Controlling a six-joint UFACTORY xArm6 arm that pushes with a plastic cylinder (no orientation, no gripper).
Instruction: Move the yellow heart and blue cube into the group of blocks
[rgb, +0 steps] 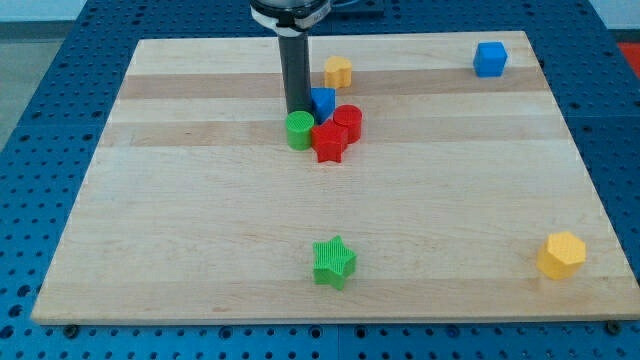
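Although the rig carries no hand at all, so there is nothing to be spread, pressed together or pinching, my tip (297, 111) serves in its place, and in the single camera view it stands on the bench (200, 230) just above the green cylinder (299, 130), which I take as the landmark.

Around that green cylinder sits the group: a red star-like block (329, 142) touching it on the view's right, a red cylinder (347, 121) just beyond that, and a small blue block (322, 102) up and to the right of the cylinder, close beside the rod; its shape I cannot make out. My tip seems to touch or nearly touch the cylinder's upper edge.

The yellow heart (338, 71) lies up and to the right of the green cylinder, near the group but apart from it, just above the small blue block. The blue cube (490, 59) lies far to the right of the cylinder, near the bench's top right corner.

The relation that matters: both task blocks lie on the view's right and upward of my tip, the heart near, the cube far away. To drive either toward the cylinder, I judge the tip must first get round to its far side.

Well below the cylinder rests a green star (333, 262); far to the lower right is a yellow hexagon-like block (561, 254).
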